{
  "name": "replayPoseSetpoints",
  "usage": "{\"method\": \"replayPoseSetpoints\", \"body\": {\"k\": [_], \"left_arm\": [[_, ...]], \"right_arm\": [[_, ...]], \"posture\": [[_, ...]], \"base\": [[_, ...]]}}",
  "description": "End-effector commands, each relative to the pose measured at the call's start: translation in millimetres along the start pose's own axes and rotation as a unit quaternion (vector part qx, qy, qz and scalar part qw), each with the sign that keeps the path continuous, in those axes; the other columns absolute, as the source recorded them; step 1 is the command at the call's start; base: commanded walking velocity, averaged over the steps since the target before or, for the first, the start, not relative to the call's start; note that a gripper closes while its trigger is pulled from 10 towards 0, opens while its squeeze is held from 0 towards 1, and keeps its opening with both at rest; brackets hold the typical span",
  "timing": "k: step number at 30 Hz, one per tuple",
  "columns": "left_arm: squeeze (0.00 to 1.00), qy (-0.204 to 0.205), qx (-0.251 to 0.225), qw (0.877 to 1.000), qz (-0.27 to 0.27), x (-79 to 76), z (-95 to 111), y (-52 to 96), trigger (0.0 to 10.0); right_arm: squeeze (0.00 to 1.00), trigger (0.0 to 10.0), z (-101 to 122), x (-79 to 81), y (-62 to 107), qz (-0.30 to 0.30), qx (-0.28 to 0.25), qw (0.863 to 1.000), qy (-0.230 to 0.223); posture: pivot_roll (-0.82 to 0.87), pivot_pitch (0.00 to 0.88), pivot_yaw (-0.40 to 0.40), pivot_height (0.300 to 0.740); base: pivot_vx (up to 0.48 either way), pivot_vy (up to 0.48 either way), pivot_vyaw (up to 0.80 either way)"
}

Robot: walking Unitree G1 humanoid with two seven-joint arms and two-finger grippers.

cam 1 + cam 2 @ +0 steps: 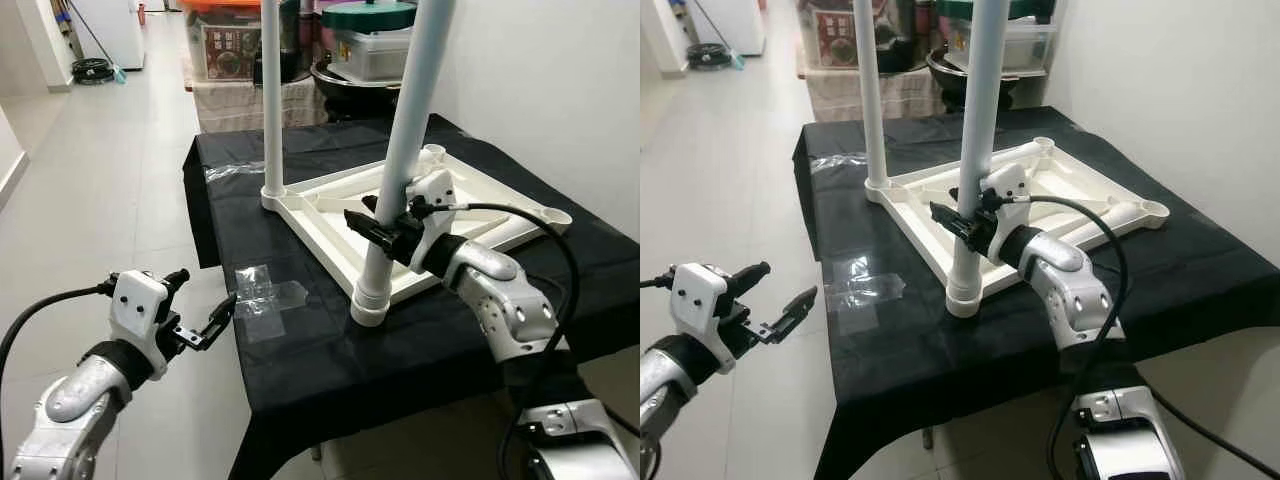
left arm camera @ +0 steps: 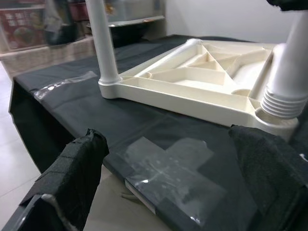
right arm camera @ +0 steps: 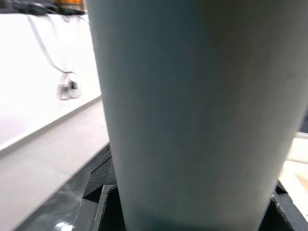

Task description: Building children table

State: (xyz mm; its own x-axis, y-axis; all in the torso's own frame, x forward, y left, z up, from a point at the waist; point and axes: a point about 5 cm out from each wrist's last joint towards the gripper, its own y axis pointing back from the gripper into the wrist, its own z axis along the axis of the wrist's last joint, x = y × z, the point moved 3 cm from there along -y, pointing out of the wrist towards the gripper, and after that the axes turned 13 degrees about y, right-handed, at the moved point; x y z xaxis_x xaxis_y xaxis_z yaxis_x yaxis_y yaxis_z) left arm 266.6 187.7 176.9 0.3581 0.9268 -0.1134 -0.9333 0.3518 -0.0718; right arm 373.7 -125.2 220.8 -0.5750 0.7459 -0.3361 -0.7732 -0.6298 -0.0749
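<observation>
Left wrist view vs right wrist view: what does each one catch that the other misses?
Left wrist view: the open left tool's fingers, clear tape on the black cloth, the upside-down white tabletop and the far leg standing in its corner socket.

Right wrist view: a close-up of the near leg's smooth shaft between the right tool's fingers, with a white surface beside it.

Both: the near leg, seen from the left wrist at its ribbed base.
</observation>
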Motion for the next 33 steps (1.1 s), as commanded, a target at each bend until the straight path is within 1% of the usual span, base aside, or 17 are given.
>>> {"method": "replayPoseSetpoints", "body": {"k": [1,2,3,4,6,7,10,11,12,14,22,23,24,27,30,32,33], "left_arm": [[0.0,0.001,-0.01,1.0,0.017,0.0,3,-3.8,10.0],[0.0,0.007,-0.014,1.0,0.02,-1.6,4,-5.4,10.0],[0.0,0.007,-0.014,1.0,0.02,-1.6,4,-5.4,10.0],[0.0,0.012,-0.017,1.0,0.022,-3.1,4,-6.5,10.0],[0.0,0.015,-0.018,1.0,0.019,-8.8,2,-7.4,10.0],[0.0,0.015,-0.018,1.0,0.019,-8.8,2,-7.4,10.0],[0.0,0.018,-0.016,1.0,0.014,-12.8,0,-7.7,10.0],[0.0,0.017,-0.015,1.0,0.014,-13.4,-1,-8.0,10.0],[0.0,0.017,-0.015,1.0,0.014,-13.4,-1,-8.0,10.0],[0.0,0.016,-0.015,1.0,0.015,-13.0,-1,-8.6,10.0],[0.0,0.017,-0.013,1.0,0.02,-11.2,-3,-10.7,10.0],[0.0,0.017,-0.012,1.0,0.021,-10.9,-3,-11.1,10.0],[0.0,0.017,-0.012,1.0,0.021,-10.9,-3,-11.1,10.0],[0.0,0.018,-0.014,0.999,0.023,-10.1,-2,-11.4,10.0],[0.0,0.02,-0.014,0.999,0.025,-9.3,-3,-11.3,10.0],[0.0,0.025,-0.014,0.999,0.029,-8.0,-3,-11.3,10.0],[0.0,0.025,-0.014,0.999,0.029,-8.0,-3,-11.3,10.0]], "right_arm": [[0.0,0.0,-6,3.2,-1.4,-0.019,0.004,0.999,0.025],[0.0,0.0,-8,4.5,-1.8,-0.029,0.001,0.999,0.041],[0.0,0.0,-8,4.5,-1.8,-0.029,0.001,0.999,0.041],[0.0,0.0,-9,5.5,-2.0,-0.036,-0.001,0.998,0.052],[0.0,0.0,-14,5.5,-2.8,-0.052,0.01,0.996,0.077],[0.0,0.0,-14,5.5,-2.8,-0.052,0.01,0.996,0.077],[0.0,0.0,-17,9.6,-4.0,-0.05,0.012,0.996,0.069],[0.0,0.0,-18,13.2,-4.6,-0.042,0.013,0.997,0.066],[0.0,0.0,-18,13.2,-4.6,-0.042,0.013,0.997,0.066],[0.0,0.0,-20,20.1,-4.2,-0.029,0.013,0.998,0.062],[0.0,0.0,-23,31.9,-2.5,-0.018,0.005,0.999,0.049],[0.0,0.0,-24,37.2,-1.5,-0.011,0.004,0.999,0.039],[0.0,0.0,-24,37.2,-1.5,-0.011,0.004,0.999,0.039],[0.0,0.0,-27,50.8,1.7,0.016,0.0,1.0,0.014],[0.0,0.0,-28,53.0,2.7,0.027,0.0,1.0,0.006],[0.0,0.0,-28,52.4,4.1,0.048,-0.001,0.999,-0.02],[0.0,0.0,-28,52.4,4.1,0.048,-0.001,0.999,-0.02]], "posture": [[0.08,0.0,-0.073,0.74],[0.08,0.0,-0.072,0.74],[0.08,0.0,-0.072,0.74],[0.08,0.0,-0.072,0.74],[0.09,0.0,-0.074,0.74],[0.09,0.0,-0.074,0.74],[0.09,0.0,-0.076,0.74],[0.09,0.0,-0.076,0.74],[0.09,0.0,-0.076,0.74],[0.09,0.0,-0.074,0.74],[0.08,0.0,-0.068,0.74],[0.08,0.0,-0.069,0.74],[0.08,0.0,-0.069,0.74],[0.08,0.0,-0.069,0.74],[0.08,0.0,-0.072,0.74],[0.08,0.0,-0.073,0.74],[0.08,0.0,-0.073,0.74]], "base": [[0.0,0.0,0.0],[0.0,0.0,0.0],[0.0,0.0,0.0],[0.0,0.0,0.0],[0.0,0.0,0.0],[0.0,0.0,0.0],[0.0,0.0,0.0],[0.0,0.0,0.0],[0.0,0.0,0.0],[0.0,0.0,0.0],[0.0,0.0,0.0],[0.0,0.0,0.0],[0.0,0.0,0.0],[0.0,0.0,0.0],[0.0,0.0,0.0],[0.0,0.0,0.0],[0.0,0.0,0.0]]}}
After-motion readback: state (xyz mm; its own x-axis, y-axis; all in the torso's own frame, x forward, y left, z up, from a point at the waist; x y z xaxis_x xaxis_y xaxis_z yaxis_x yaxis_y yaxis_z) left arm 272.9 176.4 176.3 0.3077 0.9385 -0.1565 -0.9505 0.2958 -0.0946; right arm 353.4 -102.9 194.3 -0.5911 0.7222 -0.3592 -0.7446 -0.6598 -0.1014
